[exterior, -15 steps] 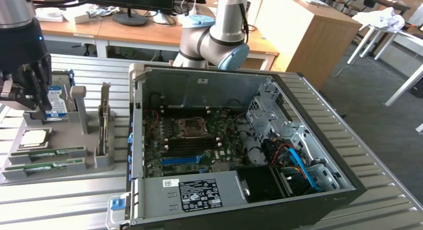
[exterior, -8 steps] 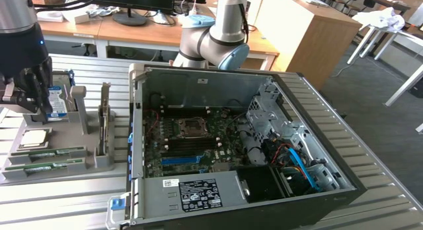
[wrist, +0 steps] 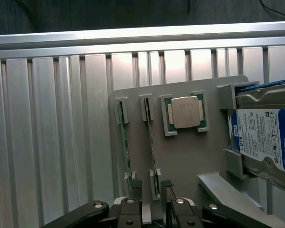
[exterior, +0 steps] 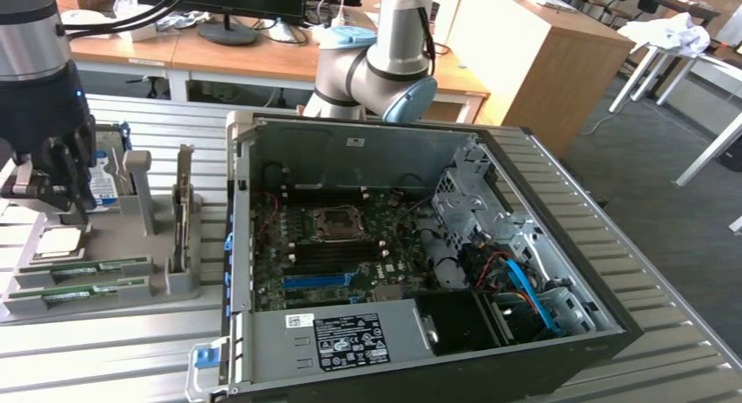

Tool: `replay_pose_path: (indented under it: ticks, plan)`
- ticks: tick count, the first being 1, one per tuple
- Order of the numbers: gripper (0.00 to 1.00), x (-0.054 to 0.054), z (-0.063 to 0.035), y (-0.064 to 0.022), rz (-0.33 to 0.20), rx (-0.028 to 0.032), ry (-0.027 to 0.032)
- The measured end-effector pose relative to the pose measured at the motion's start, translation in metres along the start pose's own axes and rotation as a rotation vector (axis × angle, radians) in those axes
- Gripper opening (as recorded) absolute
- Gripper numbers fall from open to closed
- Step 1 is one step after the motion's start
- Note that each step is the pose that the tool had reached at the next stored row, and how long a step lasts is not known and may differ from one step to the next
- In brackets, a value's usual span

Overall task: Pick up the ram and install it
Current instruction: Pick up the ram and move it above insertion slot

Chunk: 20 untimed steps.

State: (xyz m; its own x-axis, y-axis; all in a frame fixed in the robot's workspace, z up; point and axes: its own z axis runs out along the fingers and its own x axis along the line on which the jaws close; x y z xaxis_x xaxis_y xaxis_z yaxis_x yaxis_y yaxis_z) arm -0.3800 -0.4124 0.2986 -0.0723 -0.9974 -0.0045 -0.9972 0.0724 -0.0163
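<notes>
The claw [wrist: 152, 208] was seen partly open and empty, hung over the grey tray [wrist: 180, 161] on the bench [wrist: 47, 142]. Nearest to it the ram [wrist: 152, 142] was stood on edge in its slot, untouched, with a second stick [wrist: 125, 142] beside it. It was judged light, stiff and thin, yet fragile: best pinched across its flat faces at mid-length. Farther off, the processor [wrist: 185, 112] and hard drive [wrist: 263, 142] were held in the tray; beyond, the opened computer case [exterior: 383, 247] was laid.
</notes>
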Motion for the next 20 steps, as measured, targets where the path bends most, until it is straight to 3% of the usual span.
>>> replay_pose_path:
  ticks: [20]
  plan:
    - [0.30, 0.000, 0.0189, 0.0003, 0.000, 0.0000, 0.0000]
